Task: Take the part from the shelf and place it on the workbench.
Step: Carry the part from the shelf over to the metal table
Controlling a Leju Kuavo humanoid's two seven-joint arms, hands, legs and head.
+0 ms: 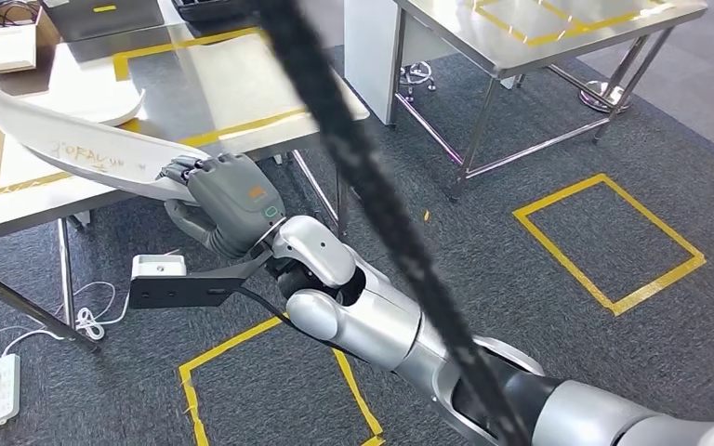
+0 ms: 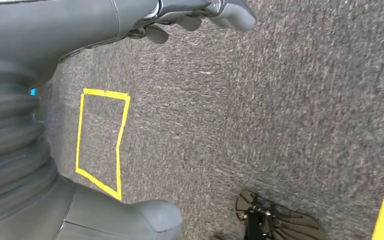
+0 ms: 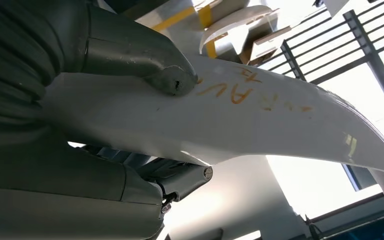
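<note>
A long, curved white part [image 1: 65, 139] with orange writing on it hangs low over the steel workbench [image 1: 214, 84], reaching toward the bench's left end. My right hand [image 1: 228, 200] grips its near end at the bench's front edge. In the right wrist view the thumb [image 3: 170, 75] presses on the white part [image 3: 260, 115], with the darker fingers underneath. A second white curved piece [image 1: 98, 100] lies on the bench inside a yellow tape outline. My left hand [image 2: 70, 35] hangs over the carpet, its fingers [image 2: 220, 12] and thumb [image 2: 150, 217] apart, holding nothing.
A black cable [image 1: 381, 204] runs diagonally across the head view. A second steel table [image 1: 539, 46] stands at the back right. Yellow tape squares [image 1: 609, 242] mark the carpet. A white power strip [image 1: 0, 388] lies on the floor under the workbench. A cardboard box [image 1: 0, 32] sits at the bench's far left.
</note>
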